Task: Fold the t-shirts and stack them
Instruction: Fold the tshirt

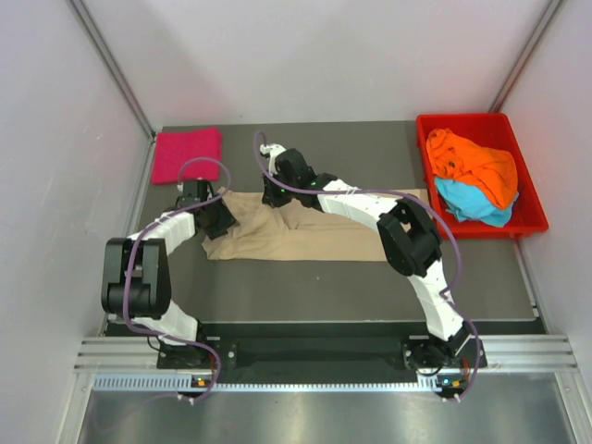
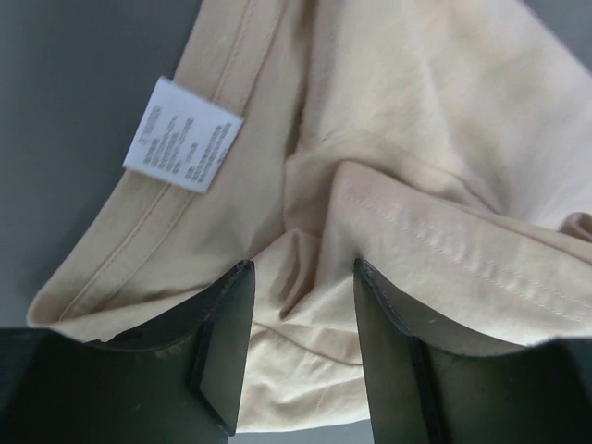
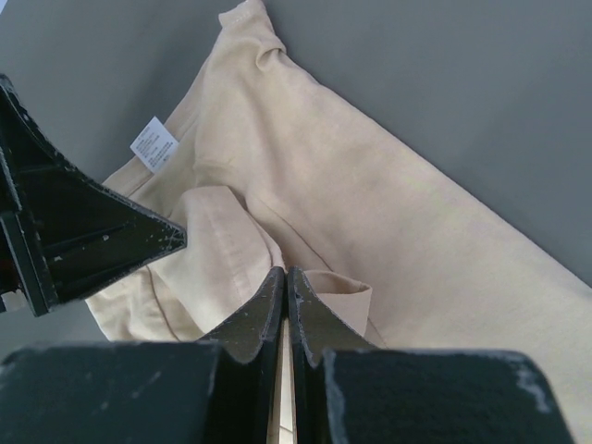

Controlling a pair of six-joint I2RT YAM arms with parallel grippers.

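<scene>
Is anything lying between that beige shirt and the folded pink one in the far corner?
No loose object shows there. Between the beige t-shirt and the pink t-shirt only bare dark table is visible, though the left arm reaches across that gap.

A beige t-shirt (image 1: pixel 314 236) lies rumpled across the middle of the dark worktop (image 1: pixel 324 277), with the left hand (image 1: pixel 215 222) at its left end and the right hand (image 1: pixel 276 190) at its far edge. A folded magenta t-shirt (image 1: pixel 188 154) sits far left. The red tray (image 1: pixel 423 166) at far right holds an orange t-shirt (image 1: pixel 476 166) over a light blue t-shirt (image 1: pixel 472 202).
</scene>
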